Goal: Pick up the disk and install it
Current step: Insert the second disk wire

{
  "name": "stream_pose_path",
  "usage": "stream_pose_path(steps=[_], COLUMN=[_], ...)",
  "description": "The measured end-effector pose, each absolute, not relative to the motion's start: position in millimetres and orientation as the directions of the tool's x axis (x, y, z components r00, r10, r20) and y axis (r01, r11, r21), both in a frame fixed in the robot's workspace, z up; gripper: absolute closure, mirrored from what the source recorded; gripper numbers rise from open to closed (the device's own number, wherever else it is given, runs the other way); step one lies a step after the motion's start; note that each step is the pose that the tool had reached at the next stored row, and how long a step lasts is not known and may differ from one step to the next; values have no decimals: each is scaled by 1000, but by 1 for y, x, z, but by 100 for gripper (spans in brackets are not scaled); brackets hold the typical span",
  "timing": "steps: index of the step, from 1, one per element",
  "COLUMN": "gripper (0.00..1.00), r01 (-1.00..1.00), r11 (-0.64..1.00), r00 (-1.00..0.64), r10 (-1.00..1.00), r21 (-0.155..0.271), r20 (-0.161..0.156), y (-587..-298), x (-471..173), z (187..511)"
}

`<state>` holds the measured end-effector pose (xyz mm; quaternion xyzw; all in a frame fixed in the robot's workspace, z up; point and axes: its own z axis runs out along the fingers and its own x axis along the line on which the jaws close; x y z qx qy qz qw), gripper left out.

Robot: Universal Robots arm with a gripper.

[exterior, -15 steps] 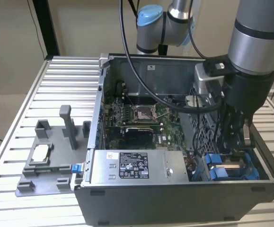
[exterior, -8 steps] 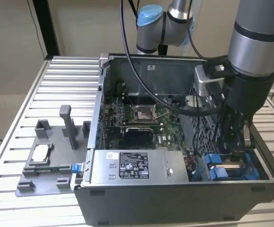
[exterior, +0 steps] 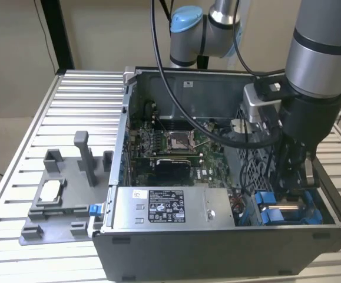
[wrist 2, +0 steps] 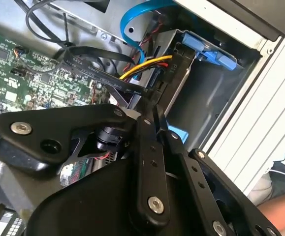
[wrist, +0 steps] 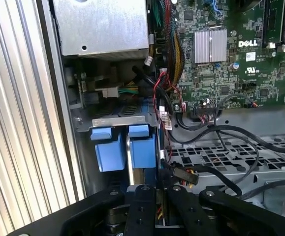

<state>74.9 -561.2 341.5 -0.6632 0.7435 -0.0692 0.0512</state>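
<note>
The gripper's (wrist: 157,204) black linkage is filling the foreground in both wrist views, its 2 fingers (wrist 2: 149,118) closing together on the disk's (exterior: 285,207) edge. The disk is sitting upright in the drive bay of the computer case (exterior: 217,250), blue carrier tabs (wrist: 117,145) showing.

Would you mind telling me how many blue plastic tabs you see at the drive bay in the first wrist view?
2. One blue tab sits nearer the case's outer wall; the other blue tab is right beside it, nearer the cables. The gripper below may hide more.
</note>
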Motion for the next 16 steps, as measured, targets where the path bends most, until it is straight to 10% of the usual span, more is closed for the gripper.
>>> stream_pose_path(steps=[16], gripper=[100], r01=[-981], r11=[96], r00=[-100], r10=[-995], r21=[-171], r20=[15], y=[-564], x=[79], z=[338])
